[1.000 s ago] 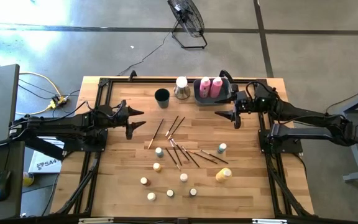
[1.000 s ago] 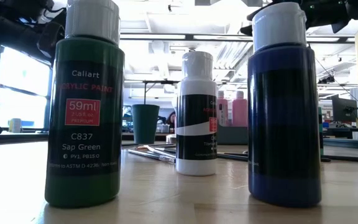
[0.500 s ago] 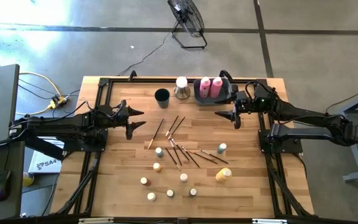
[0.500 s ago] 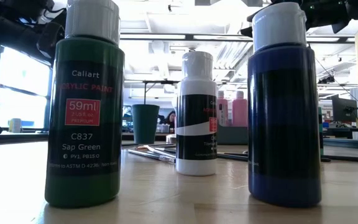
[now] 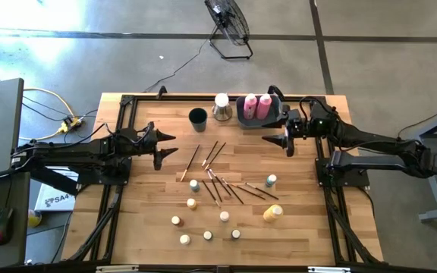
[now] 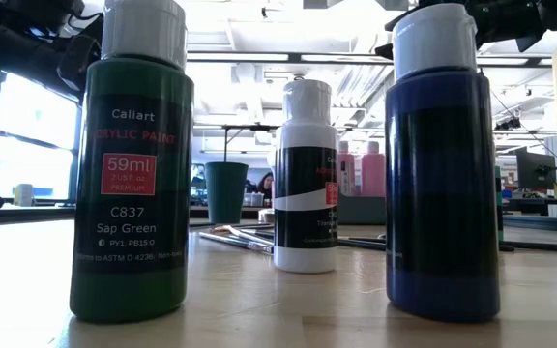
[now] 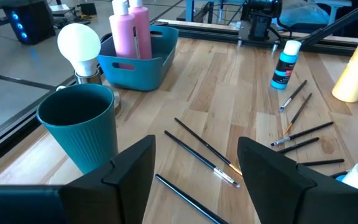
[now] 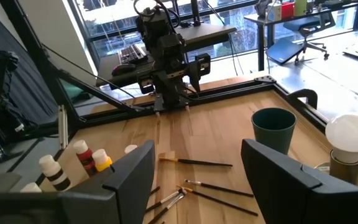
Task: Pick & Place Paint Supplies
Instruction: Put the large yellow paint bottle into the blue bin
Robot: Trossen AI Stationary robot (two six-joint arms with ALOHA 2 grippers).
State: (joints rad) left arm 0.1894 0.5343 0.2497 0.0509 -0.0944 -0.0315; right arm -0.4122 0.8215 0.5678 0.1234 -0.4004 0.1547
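Observation:
Thin dark-handled brushes (image 5: pixel 217 173) lie scattered mid-table, also seen as brushes (image 7: pixel 205 151) in the left wrist view. Near them stand a teal bottle (image 5: pixel 271 180), a yellow bottle (image 5: pixel 272 213) and several small white-capped pots (image 5: pixel 193 203). Two pink bottles (image 5: pixel 257 105) stand in the grey-blue bin (image 5: pixel 241 114). My left gripper (image 5: pixel 171 146) hovers open left of the brushes, its fingers (image 7: pixel 194 180) empty. My right gripper (image 5: pixel 273 144) hovers open in front of the bin, its fingers (image 8: pixel 194 180) also empty.
A dark round cup (image 5: pixel 197 117) and a light bulb on a metal holder (image 5: pixel 221 106) stand at the far edge beside the bin. Close to the low camera stand green (image 6: pixel 133 164), white (image 6: pixel 306 179) and dark blue (image 6: pixel 443 174) bottles. Brushes lie on the wood between the grippers.

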